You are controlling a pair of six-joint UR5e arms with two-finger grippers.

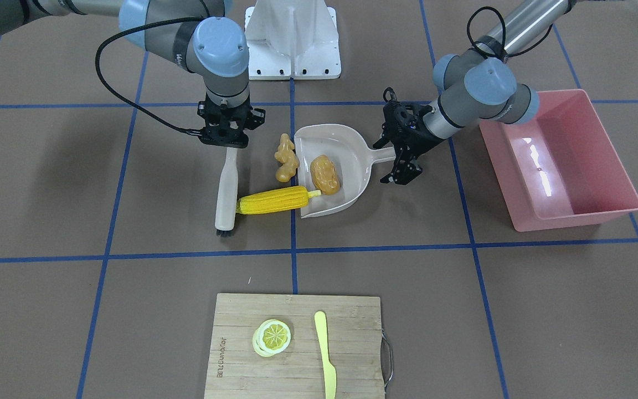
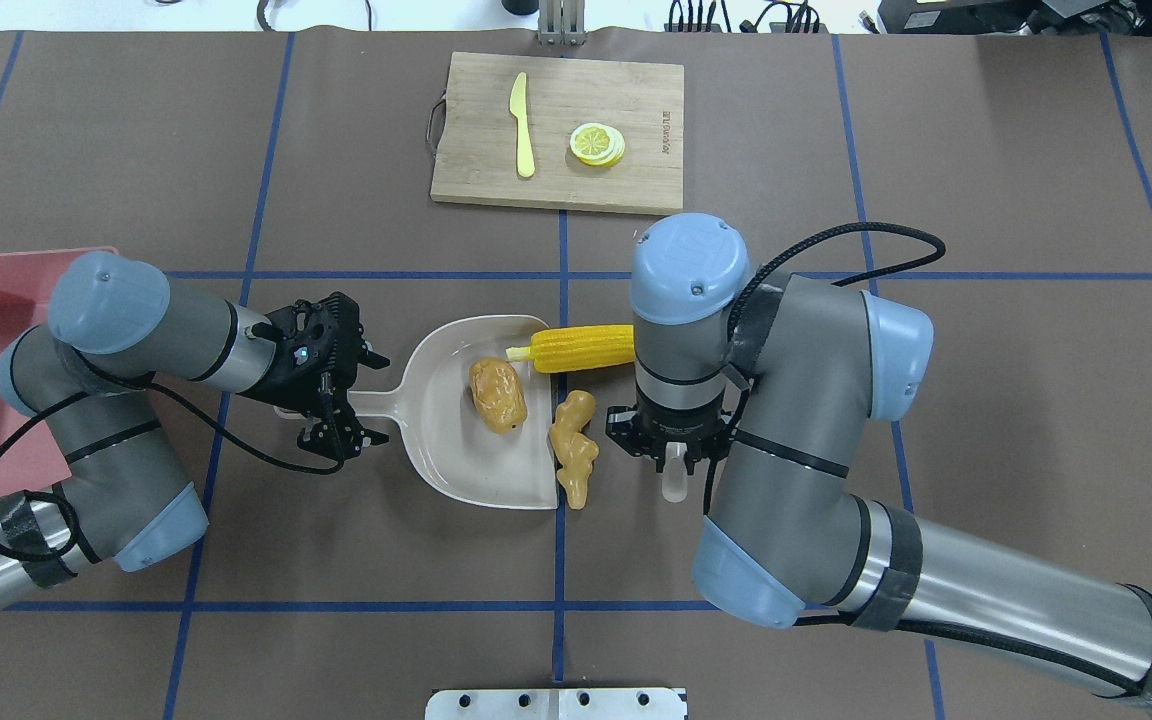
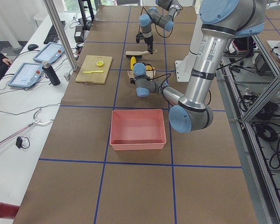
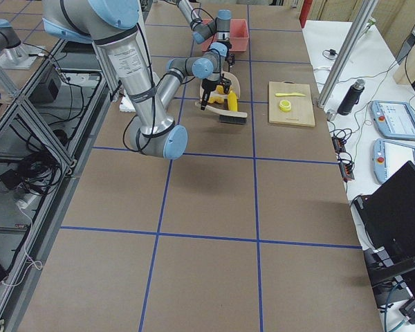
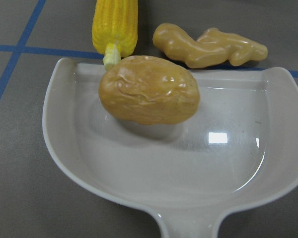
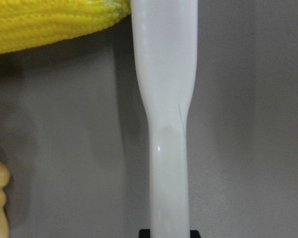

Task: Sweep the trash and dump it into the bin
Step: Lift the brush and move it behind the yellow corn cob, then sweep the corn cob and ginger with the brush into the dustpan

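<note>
Trash, three toy foods, sits mid-table: the rounded brown potato [image 1: 325, 173] already lies in the beige plastic dustpan [image 1: 352, 158], whose handle the open left gripper [image 1: 402, 149] hovers beside. The right gripper [image 1: 224, 126] is closed on the white brush [image 1: 226, 191], its bristles against the yellow corn cob [image 1: 272, 200]. The knobbly tan ginger root [image 1: 286, 158] waits at the pan's mouth; the glossy pink tub [image 1: 565, 160] stands empty beyond.
</note>
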